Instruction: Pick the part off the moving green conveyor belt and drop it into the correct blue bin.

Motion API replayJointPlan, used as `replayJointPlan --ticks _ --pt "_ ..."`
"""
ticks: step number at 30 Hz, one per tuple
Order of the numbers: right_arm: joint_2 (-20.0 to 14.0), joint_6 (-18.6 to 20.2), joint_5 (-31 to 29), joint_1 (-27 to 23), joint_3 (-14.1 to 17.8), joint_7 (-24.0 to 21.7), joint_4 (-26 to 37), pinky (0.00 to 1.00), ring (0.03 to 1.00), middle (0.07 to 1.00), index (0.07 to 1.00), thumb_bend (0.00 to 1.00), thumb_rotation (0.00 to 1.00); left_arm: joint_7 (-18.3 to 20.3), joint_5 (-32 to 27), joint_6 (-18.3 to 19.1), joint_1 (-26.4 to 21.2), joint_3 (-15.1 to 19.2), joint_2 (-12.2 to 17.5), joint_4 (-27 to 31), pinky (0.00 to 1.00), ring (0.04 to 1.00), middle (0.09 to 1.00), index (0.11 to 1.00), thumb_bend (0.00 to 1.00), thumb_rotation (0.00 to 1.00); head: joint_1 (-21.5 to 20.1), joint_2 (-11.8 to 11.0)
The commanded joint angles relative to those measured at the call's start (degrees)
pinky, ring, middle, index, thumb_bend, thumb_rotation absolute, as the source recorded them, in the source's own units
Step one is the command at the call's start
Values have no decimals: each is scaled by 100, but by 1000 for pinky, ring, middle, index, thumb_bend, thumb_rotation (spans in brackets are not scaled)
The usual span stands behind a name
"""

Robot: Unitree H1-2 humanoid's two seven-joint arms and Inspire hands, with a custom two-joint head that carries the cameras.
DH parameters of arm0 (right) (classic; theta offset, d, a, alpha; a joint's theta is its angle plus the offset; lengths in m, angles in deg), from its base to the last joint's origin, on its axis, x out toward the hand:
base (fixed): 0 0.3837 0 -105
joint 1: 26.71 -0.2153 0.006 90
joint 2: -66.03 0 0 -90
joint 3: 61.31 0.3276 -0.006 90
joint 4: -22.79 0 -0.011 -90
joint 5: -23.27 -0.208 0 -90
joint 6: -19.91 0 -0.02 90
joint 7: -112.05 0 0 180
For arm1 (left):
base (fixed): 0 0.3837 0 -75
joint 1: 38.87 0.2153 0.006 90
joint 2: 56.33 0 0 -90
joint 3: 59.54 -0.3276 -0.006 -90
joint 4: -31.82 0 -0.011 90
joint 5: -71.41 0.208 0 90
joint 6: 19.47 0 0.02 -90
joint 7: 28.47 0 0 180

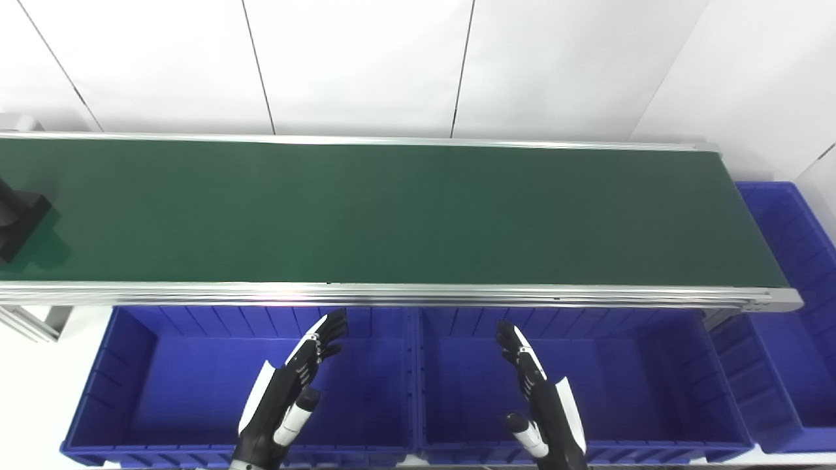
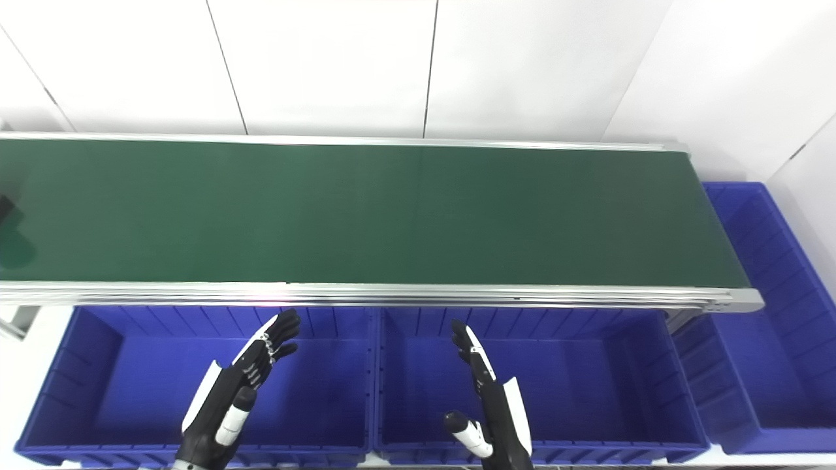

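belt: one green conveyor belt [image 1: 392, 215] | bins: three blue bins [image 1: 581, 385] | hands: left robot hand [image 1: 294, 385] and right robot hand [image 1: 539, 391] released, fingers spread, above the bins | part: one black part [image 1: 19, 222] at belt's far left edge, half cut off; likely rigid, light; grip across its blocky sides

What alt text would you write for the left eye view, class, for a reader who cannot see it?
A black part rides at the far left end of a long green conveyor belt. In front, the left robot hand and right robot hand hover open over two empty blue bins, with a third bin off the belt's right end.
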Motion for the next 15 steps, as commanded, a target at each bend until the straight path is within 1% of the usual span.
replayJointPlan --ticks 1,5,9,15 --pt "-39 -149 -9 -53 -19 84 93 924 928 940 941 969 976 -148 34 -191 -83 -78 25 22 857 910 917 897 841 1000 53 -23" --pt "-66 -149 -18 -87 -69 124 59 929 926 939 940 973 970 -298 40 -192 -119 -200 78 -23 849 905 915 889 854 1000 75 -46" --pt "-92 -149 7 -111 -127 195 38 930 929 942 945 963 974 -476 102 -192 -146 -315 148 -32 843 901 911 888 844 1000 78 -54" --pt "-106 -149 32 -127 -182 265 17 925 930 940 944 985 987 -602 73 -192 -179 -419 224 -61 848 903 913 892 864 1000 7 -50"
